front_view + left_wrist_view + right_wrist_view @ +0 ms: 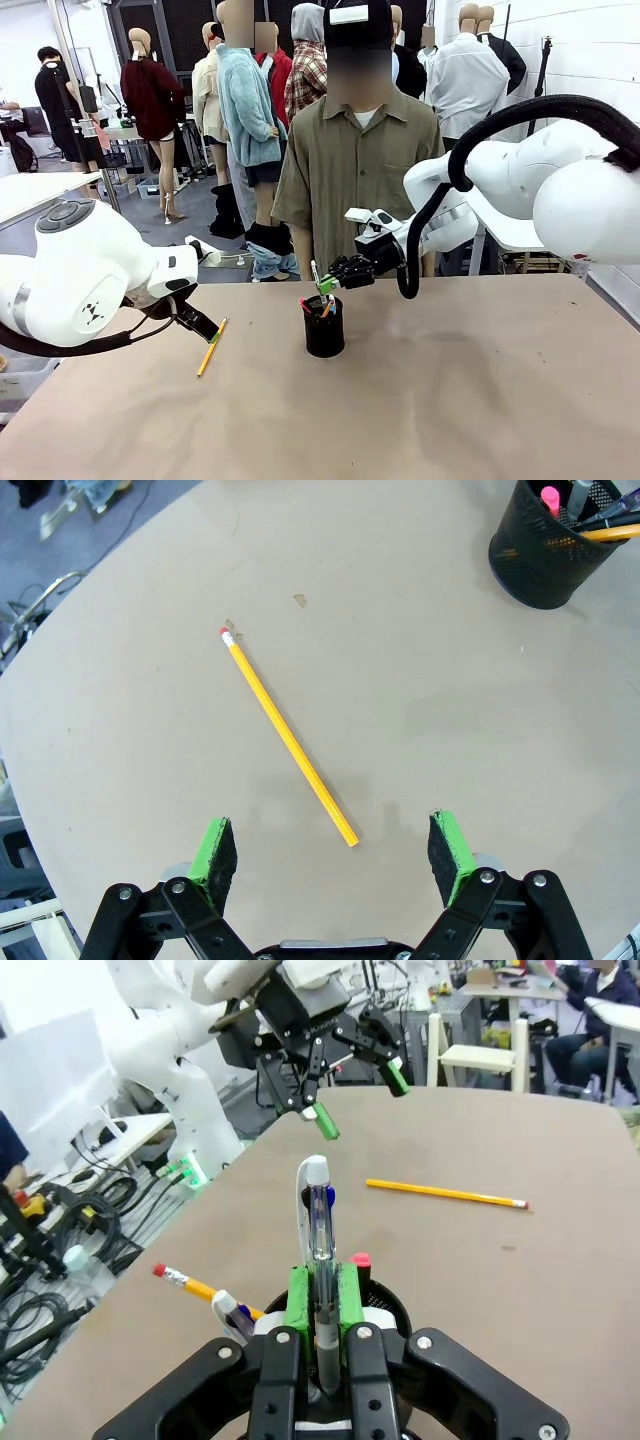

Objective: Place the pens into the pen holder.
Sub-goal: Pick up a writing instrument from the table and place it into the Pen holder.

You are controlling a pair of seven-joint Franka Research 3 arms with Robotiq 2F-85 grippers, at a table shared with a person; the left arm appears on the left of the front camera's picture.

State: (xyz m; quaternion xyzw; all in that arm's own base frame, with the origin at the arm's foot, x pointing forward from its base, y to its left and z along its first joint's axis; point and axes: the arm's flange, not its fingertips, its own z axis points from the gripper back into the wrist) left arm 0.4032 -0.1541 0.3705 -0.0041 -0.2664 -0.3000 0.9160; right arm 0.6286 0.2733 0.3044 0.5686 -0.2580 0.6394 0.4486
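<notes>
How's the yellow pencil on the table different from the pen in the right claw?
The yellow pencil lies flat on the table, untouched; the pen stands nearly upright, clamped in the right claw over the pen holder. The pencil is yellow, red-tipped; the pen clear, white-topped. Both are slim.

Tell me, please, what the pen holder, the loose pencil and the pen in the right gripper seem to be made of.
The pen holder is probably metal mesh, matte black; fine holes cover its wall. The pencil is likely painted wood, glossy yellow, with a pink eraser tip. The clear pen seems to be transparent plastic with a white cap; its inside shows through the barrel.
</notes>
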